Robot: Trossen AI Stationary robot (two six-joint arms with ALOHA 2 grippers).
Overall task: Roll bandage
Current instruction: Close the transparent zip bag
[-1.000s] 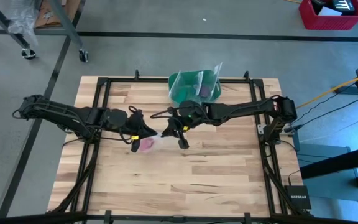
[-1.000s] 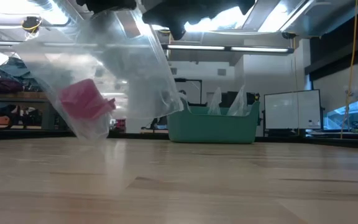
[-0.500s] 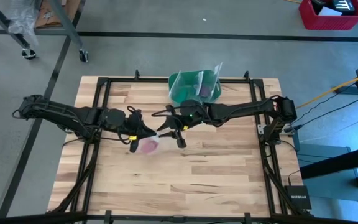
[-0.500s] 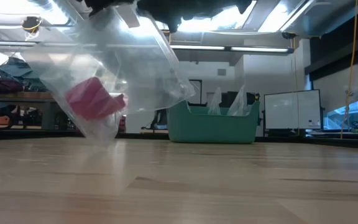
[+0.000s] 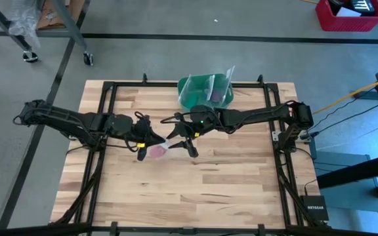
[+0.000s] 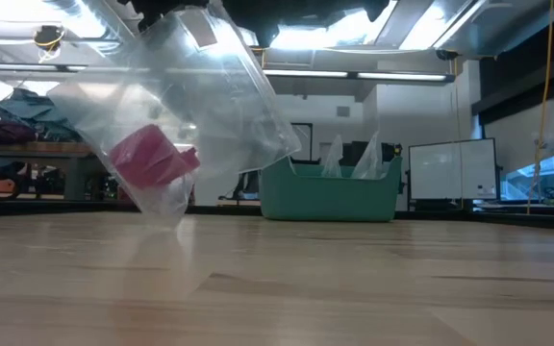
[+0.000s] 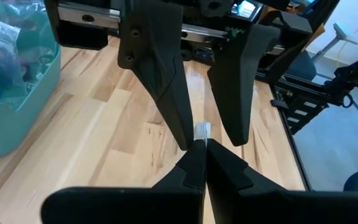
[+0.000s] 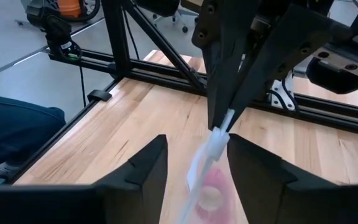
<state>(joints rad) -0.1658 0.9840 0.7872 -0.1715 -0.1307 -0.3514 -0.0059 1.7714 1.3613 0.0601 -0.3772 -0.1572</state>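
Note:
The bandage (image 6: 150, 159) is a small pink roll lying low inside a clear plastic bag (image 6: 210, 106), which hangs over the middle of the table. In the high view the roll (image 5: 155, 152) shows just under my left gripper (image 5: 151, 140), which is shut on the bag's top. My right gripper (image 5: 181, 143) stands open right beside it, toward the table's right. In the right wrist view the bag's edge (image 8: 205, 155) runs between that gripper's spread fingers (image 8: 197, 180); whether they touch it I cannot tell. My left gripper pinches the bag's top edge (image 7: 202, 130) between its two fingertips, coming from the table's left and slanting down. The bag hangs tilted below the fingers, clear of the table, with the pink roll (image 8: 213, 194) in its lower end.
A green bowl (image 5: 205, 92) holding other bagged things stands at the table's far edge behind the grippers. Black frame rails (image 5: 104, 131) run along the table's left, right and far sides. Bare wood (image 5: 195, 190) stretches across the near half.
My right gripper has opened and let go of the bag. The bag, earlier held between both grippers, now hangs from my left gripper alone, and the roll inside has swung a little toward the right gripper.

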